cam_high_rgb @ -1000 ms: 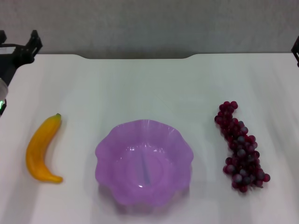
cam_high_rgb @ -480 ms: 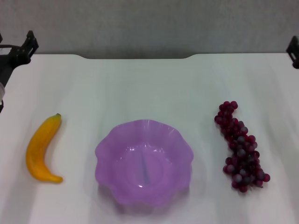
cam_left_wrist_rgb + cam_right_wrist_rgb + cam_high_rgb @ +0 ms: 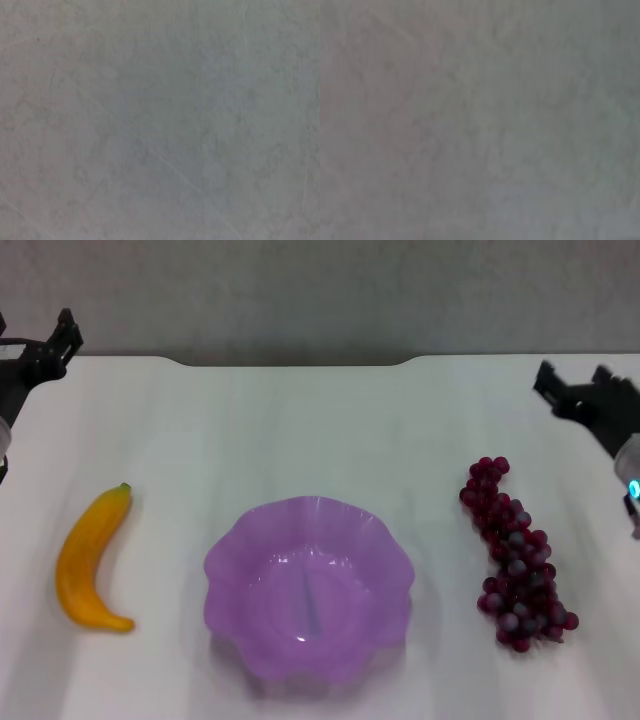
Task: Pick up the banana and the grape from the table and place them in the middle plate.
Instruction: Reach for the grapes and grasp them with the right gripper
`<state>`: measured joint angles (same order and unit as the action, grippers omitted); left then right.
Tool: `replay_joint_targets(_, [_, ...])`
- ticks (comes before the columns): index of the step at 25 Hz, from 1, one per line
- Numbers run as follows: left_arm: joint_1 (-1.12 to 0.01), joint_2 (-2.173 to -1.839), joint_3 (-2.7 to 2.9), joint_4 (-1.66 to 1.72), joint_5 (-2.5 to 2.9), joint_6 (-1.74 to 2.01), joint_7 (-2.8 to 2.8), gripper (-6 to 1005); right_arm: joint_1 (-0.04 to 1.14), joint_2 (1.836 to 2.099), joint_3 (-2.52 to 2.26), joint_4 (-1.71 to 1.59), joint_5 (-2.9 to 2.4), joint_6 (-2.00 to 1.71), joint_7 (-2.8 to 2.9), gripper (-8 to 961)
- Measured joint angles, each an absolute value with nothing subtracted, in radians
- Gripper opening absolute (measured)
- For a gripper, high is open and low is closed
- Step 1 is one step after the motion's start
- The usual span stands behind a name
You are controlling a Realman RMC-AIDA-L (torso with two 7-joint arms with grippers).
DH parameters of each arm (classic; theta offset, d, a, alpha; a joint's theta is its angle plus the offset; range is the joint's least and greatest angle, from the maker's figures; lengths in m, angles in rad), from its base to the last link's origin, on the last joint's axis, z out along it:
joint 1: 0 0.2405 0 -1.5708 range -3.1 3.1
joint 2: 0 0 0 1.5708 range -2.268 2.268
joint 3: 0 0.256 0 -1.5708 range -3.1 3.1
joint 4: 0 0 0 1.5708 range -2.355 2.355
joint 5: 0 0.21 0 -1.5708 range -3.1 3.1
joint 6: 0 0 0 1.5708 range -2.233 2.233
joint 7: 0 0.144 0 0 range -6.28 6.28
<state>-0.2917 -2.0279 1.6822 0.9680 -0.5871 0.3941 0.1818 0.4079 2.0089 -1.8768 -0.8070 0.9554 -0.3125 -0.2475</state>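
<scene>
The purple scalloped plate sits on the white tabletop, and everything else is placed from it. The banana lies flat on the tabletop to the plate's left, well apart from its rim, green stem tip pointing toward the far edge. The grape bunch lies on the tabletop to the plate's right, stretched from far to near, close to the rim but not touching it. The plate holds nothing.

The right end effector hangs beyond and to the right of the plate, past the far end of the grape bunch, holding nothing, its two dark fingers spread apart. The left end effector sits far to the plate's left at the tabletop's far corner, well beyond the banana; its fingers are spread apart. Both wrist views show only a blank grey surface.
</scene>
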Motion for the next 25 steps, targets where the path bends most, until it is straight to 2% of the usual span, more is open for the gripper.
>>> replay_joint_targets(15, [-0.293, -2.026, 1.683, 0.948, -0.581, 0.393, 0.183, 830, 0.404, 2.002, -1.903, -0.803, 0.950, -0.018, -0.189, 766])
replay_joint_targets(25, [-0.294, -2.026, 1.681, 0.946, -0.584, 0.393, 0.183, 831, 0.403, 2.004, -1.900, -0.797, 0.946, 0.037, -0.193, 765])
